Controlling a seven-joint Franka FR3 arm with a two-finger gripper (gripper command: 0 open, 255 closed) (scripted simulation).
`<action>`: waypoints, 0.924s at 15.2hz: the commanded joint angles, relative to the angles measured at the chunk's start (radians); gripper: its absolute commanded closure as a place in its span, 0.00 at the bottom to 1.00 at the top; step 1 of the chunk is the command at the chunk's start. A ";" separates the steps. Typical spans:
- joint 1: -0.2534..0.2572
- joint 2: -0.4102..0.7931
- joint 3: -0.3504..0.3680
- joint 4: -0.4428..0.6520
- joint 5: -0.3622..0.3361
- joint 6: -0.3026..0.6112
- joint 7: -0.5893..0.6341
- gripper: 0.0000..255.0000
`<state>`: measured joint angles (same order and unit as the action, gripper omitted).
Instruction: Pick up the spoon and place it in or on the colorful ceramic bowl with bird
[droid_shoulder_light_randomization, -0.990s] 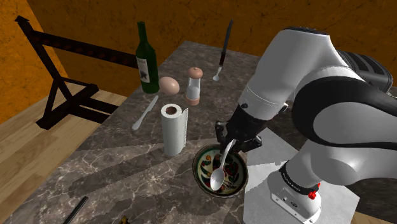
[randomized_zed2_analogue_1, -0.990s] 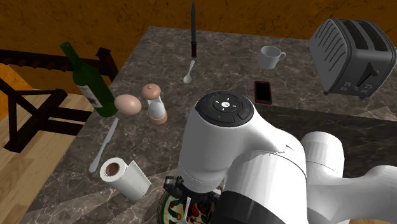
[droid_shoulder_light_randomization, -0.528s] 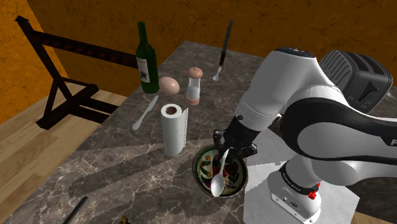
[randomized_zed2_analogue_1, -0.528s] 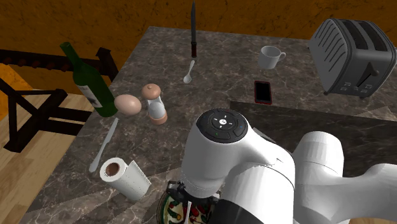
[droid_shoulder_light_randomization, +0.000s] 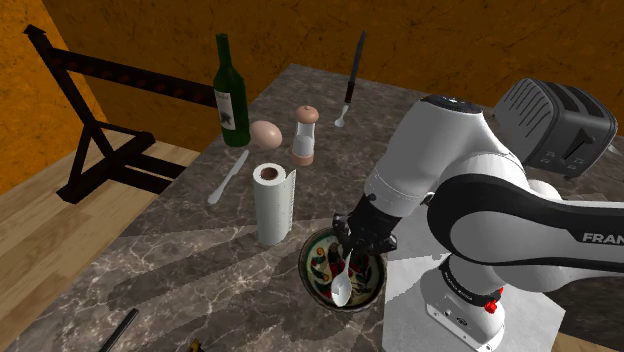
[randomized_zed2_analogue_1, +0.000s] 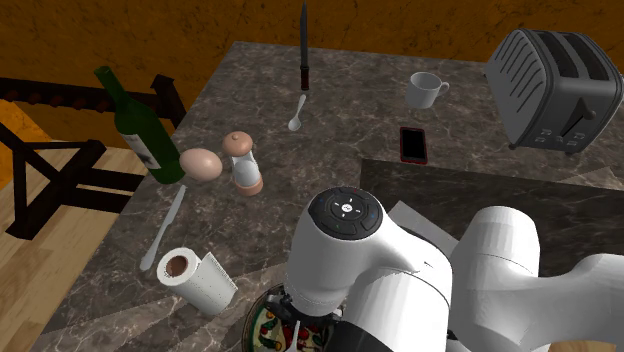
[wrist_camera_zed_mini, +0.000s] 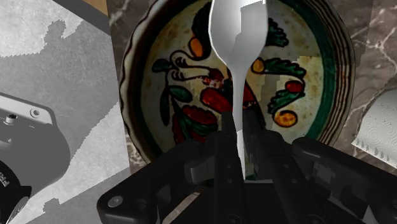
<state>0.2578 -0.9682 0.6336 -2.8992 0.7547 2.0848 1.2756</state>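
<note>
A white spoon (droid_shoulder_light_randomization: 344, 279) hangs handle-up over the painted bowl (droid_shoulder_light_randomization: 318, 278), its tip down inside the bowl. My gripper (droid_shoulder_light_randomization: 355, 246) is shut on the spoon's handle just above the bowl's rim. In the wrist view the black fingers (wrist_camera_zed_mini: 224, 137) clasp the spoon (wrist_camera_zed_mini: 237, 38) handle, with the bowl (wrist_camera_zed_mini: 149, 95) and its red, green and orange painting right beneath. In the second exterior view the arm covers most of the bowl (randomized_zed2_analogue_1: 266, 322).
A paper towel roll (droid_shoulder_light_randomization: 272, 203) stands close beside the bowl. Farther back are a pepper mill (droid_shoulder_light_randomization: 305, 135), an egg (droid_shoulder_light_randomization: 265, 133), a green bottle (droid_shoulder_light_randomization: 231, 92), a white knife (droid_shoulder_light_randomization: 228, 176) and another spoon (droid_shoulder_light_randomization: 350, 82). A toaster (randomized_zed2_analogue_1: 549, 90), mug (randomized_zed2_analogue_1: 427, 90) and phone (randomized_zed2_analogue_1: 413, 144) lie beyond.
The gripper has come down with the spoon, so the spoon's tip now sits lower inside the bowl. The arm's elbow has dropped too.
</note>
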 joint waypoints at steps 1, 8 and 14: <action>0.001 0.000 0.001 -0.002 0.001 0.001 0.000 1.00; 0.001 0.000 0.001 -0.002 0.001 0.001 0.000 0.00; -0.020 -0.085 -0.097 0.069 -0.095 -0.158 0.020 0.00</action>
<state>0.2495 -1.0450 0.5600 -2.8535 0.6846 1.9623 1.2955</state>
